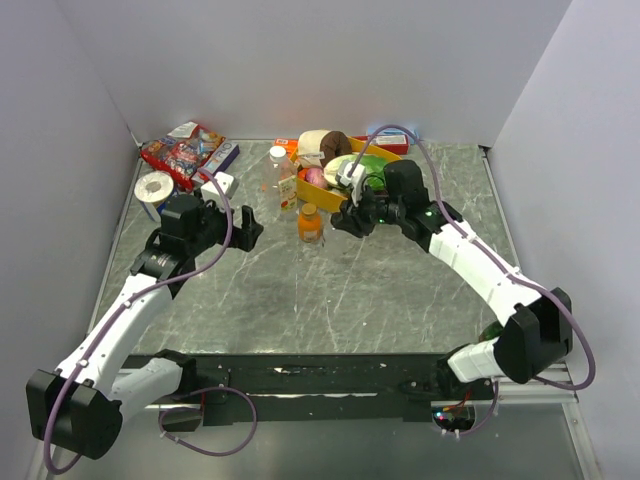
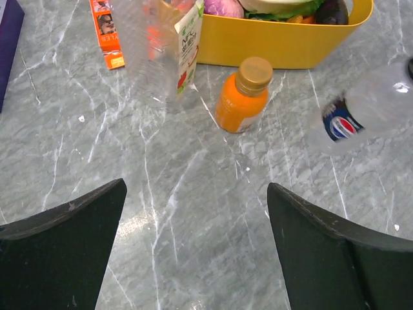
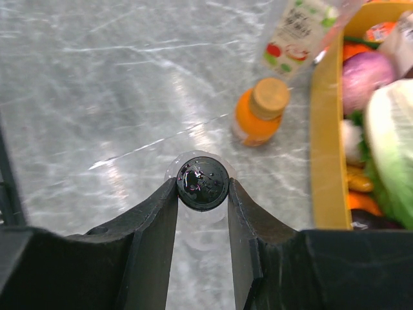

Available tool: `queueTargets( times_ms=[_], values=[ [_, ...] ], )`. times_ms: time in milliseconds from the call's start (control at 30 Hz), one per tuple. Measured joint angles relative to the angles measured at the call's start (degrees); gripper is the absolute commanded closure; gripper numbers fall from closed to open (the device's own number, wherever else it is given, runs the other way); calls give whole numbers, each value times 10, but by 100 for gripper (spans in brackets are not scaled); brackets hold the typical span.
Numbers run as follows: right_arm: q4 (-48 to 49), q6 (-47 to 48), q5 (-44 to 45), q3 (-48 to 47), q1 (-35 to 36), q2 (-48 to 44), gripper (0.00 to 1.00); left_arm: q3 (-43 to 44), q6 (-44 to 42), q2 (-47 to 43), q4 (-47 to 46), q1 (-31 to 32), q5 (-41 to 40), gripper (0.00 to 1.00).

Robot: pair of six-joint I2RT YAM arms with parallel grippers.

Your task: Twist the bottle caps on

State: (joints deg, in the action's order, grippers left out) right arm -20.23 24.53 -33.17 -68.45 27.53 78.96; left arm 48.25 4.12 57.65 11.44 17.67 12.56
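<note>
Top view: left claw (image 1: 240,228) and right claw (image 1: 347,222) face each other across the orange bottle (image 1: 311,223). It stands on the table (image 1: 330,300), just in front of the yellow bin (image 1: 388,149). The labelled bottle (image 1: 286,185) is upright behind it with the white cap (image 1: 278,153) on top. The third bottle is hidden under the right claw here.

Left wrist: left claw is spread wide, holds nothing, and hangs over bare table. The orange bottle is straight ahead with the gold cap (image 2: 254,71) sitting on it; can't tell if it's tight. The clear bottle (image 2: 361,110) with the blue label is off to the right. It stands upright, and its top runs out of frame.

Right wrist: right claw is pinched narrow on the black cap (image 3: 202,183), one finger on each side. A pale ring of the clear bottle shows around and below the cap, so the cap looks seated on the neck. Thread engagement isn't visible.

Step in hand, my read: tightening the black cap.
- The bottle is upright but nothing grips its body, so a wrist turn will likely spin the bottle along with the cap.
- Bring the left claw across and clamp the body low, below the label, before turning.
- Keep the cap axis in line with the neck. Use light downward pressure to avoid cross-threading.
- Turn in short strokes and re-grip between them.
- Don't over-squeeze; the thin plastic will buckle.
</note>
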Motion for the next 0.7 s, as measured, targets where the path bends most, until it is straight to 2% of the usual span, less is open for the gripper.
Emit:
queueTargets(
  times_ms=[400, 633, 700],
  values=[
    [45, 24, 43, 0, -3, 85, 100, 0, 1, -1, -1, -7, -5, 4],
    [68, 24, 47, 0, -4, 101, 89, 0, 0, 0, 0, -10, -5, 4],
    [74, 24, 48, 2, -4, 101, 88, 0, 1, 0, 0, -10, -5, 4]
  ],
)
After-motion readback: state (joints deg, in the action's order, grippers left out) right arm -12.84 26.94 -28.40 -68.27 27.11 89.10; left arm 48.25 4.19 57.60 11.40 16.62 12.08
